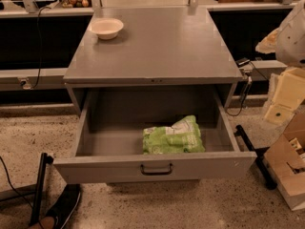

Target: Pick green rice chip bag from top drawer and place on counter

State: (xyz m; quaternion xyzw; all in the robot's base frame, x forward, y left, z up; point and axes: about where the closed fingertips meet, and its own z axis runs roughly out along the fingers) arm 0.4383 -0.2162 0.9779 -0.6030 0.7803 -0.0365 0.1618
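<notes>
The top drawer (86,128) is pulled wide open, and its front panel with a dark bar handle (156,169) faces me. The green rice chip bag (174,136) lies flat on the drawer floor, right of the middle and near the front panel. The grey counter (157,51) is the cabinet top above the drawer. My gripper (282,99) hangs at the right edge of the view, to the right of the cabinet and outside the drawer, well apart from the bag. Nothing shows in it.
A white bowl (106,27) stands on the counter's back left corner. A long dark shelf with metal rails (33,37) runs behind the cabinet. A cardboard box (290,171) sits on the floor at the right. A black bar (254,155) and a shoe (64,205) lie on the floor.
</notes>
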